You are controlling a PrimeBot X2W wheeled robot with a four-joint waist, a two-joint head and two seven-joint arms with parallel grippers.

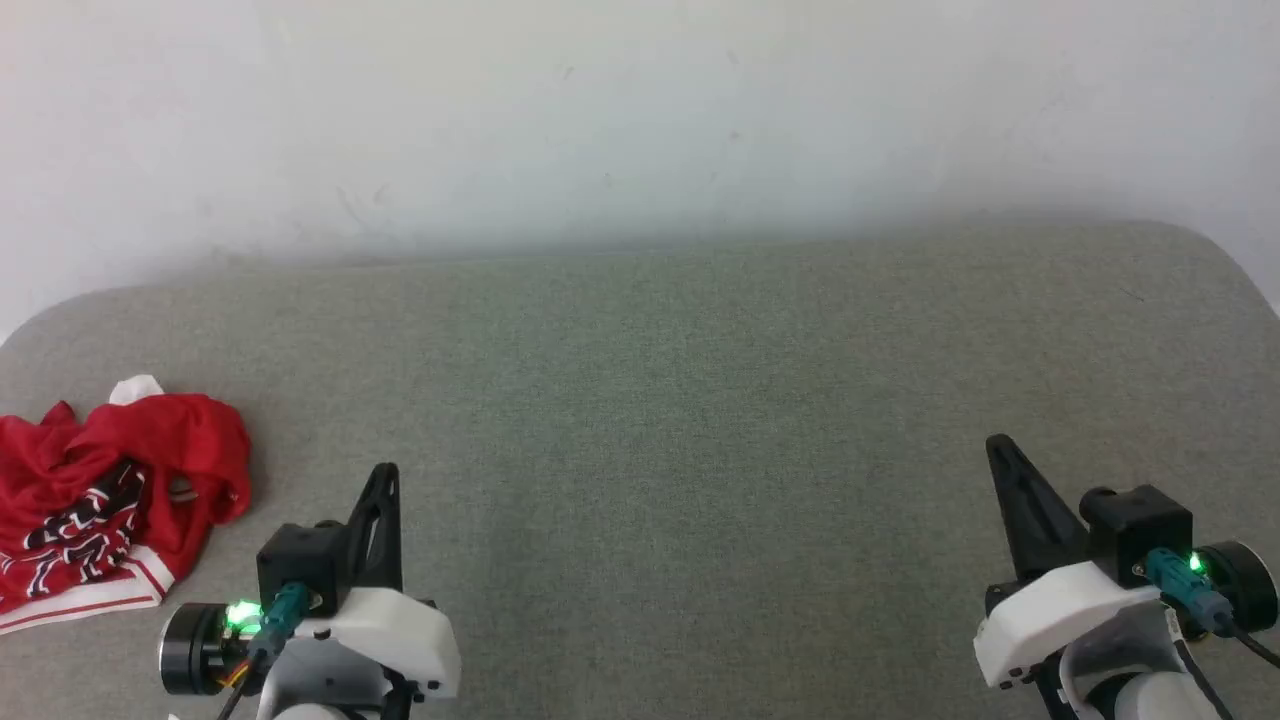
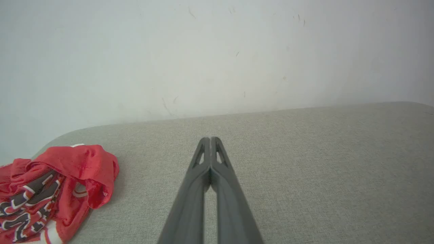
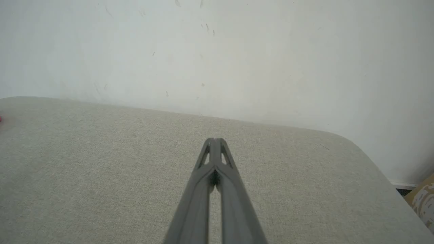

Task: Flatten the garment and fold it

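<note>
Opening pose: left fingers (image 1: 388, 478) and right fingers (image 1: 1020, 500) hover low over the grey worktop (image 1: 640, 400), well apart, each pair pressed together and holding nothing. This is probably a neutral stance that leaves the middle free for spreading. The shirt (image 1: 110, 490) lies in a crumpled heap with its lettering partly showing, out to the left of the left fingers near the worktop's left edge, apart from them and far from the right fingers; flattening has not yet begun.
</note>
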